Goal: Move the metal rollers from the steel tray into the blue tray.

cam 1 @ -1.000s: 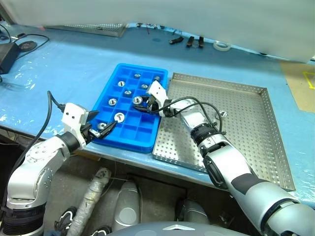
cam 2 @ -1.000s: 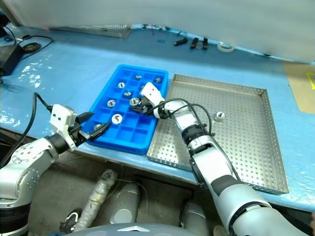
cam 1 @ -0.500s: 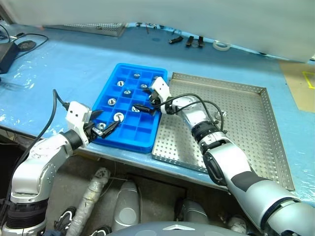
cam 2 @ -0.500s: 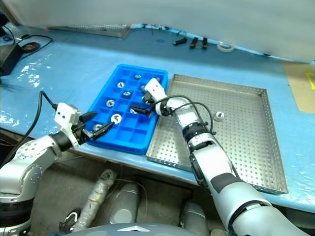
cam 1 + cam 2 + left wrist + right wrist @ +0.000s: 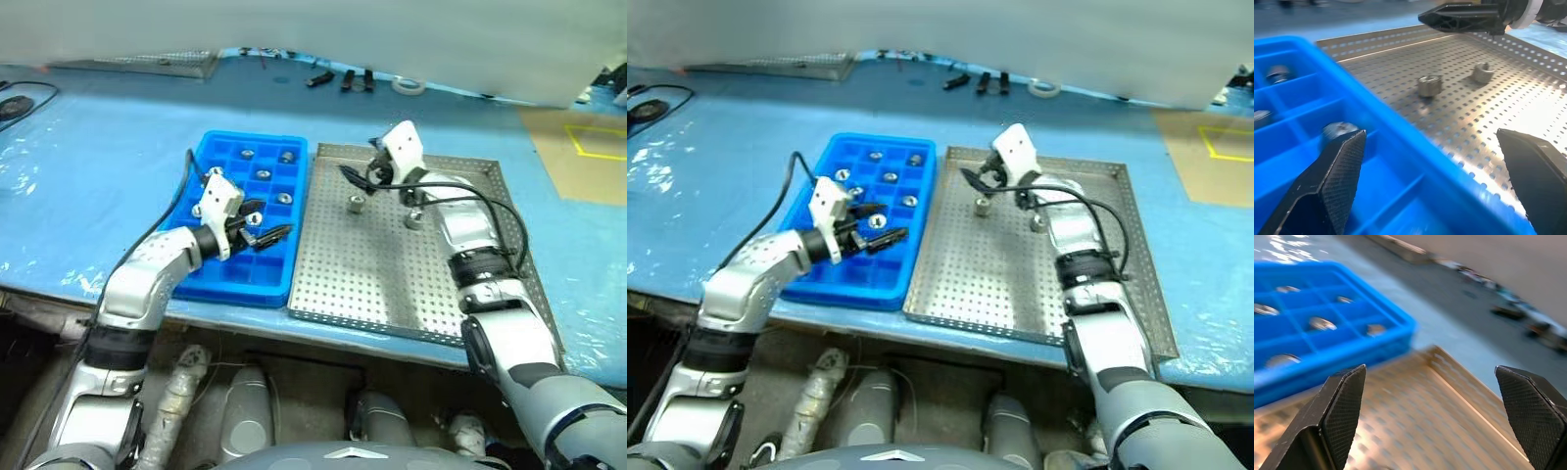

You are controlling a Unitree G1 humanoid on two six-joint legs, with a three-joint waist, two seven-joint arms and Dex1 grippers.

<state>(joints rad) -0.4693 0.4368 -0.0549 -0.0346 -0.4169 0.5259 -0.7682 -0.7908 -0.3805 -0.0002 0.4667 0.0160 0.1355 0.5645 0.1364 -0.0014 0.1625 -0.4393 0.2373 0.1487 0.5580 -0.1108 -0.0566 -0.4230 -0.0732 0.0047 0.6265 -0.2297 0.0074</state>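
the right gripper (image 5: 972, 176) has come away from the blue tray (image 5: 828, 284) and now hangs over the far part of the steel tray (image 5: 1019, 323), its fingers spread wide with nothing between them. half a second ago it was over the blue compartments; a second ago it was pinching something there. so one more roller looks to be delivered, and this arm is back over its source for the next pick.

just below and slightly ahead of the right gripper sits one of the metal rollers (image 5: 981, 207); a second one (image 5: 1038, 222) lies back beside that arm's wrist, partly behind the cable. these two seem to be all that is left in the steel tray, so the task looks close to done.

the left gripper (image 5: 884, 223) has swung inward over the near right part of the blue tray, its fingers apart and empty. several rollers sit in compartments beyond and beside it, with one (image 5: 1338, 130) close to its left finger in the left wrist view.

hard to make out: the left arm and gripper cover some near compartments, so a full count of delivered rollers is not possible. the right wrist view is smeared, and neither remaining roller can be picked out in it. the roller by the right wrist is half hidden, so i cannot tell how it lies.
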